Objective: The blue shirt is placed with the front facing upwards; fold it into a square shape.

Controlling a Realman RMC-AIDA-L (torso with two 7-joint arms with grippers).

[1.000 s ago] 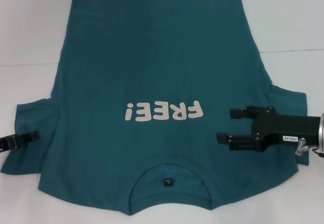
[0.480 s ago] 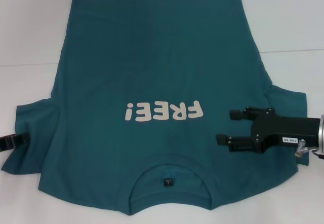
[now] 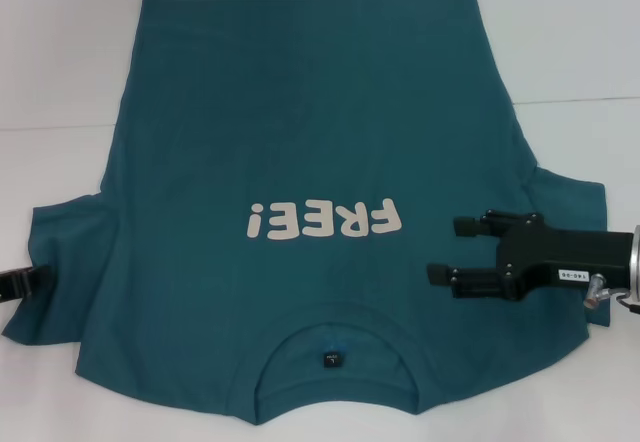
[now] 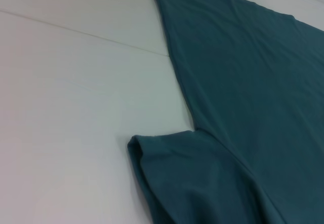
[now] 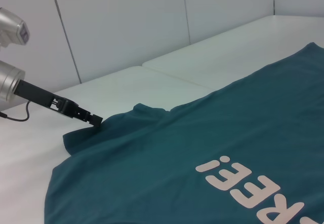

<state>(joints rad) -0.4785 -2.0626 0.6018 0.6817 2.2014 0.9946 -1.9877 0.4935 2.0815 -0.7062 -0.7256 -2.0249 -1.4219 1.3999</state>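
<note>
On the white surface (image 3: 60, 52), each tool should pinch a sleeve of the blue shirt (image 3: 310, 112) evenly: right tool (image 3: 447, 250) spread wide, left tool (image 3: 35, 280) almost shut.

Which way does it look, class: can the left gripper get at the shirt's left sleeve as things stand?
Probably yes. The left gripper sits at the edge of the blue shirt's left sleeve, and nothing lies between them on the white table.

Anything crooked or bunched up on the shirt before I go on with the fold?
Nothing is damaged. The blue shirt lies front up, slightly askew. Its sleeve by the left gripper is rumpled, its edge curled. The right gripper hovers open over the shirt's body.
</note>
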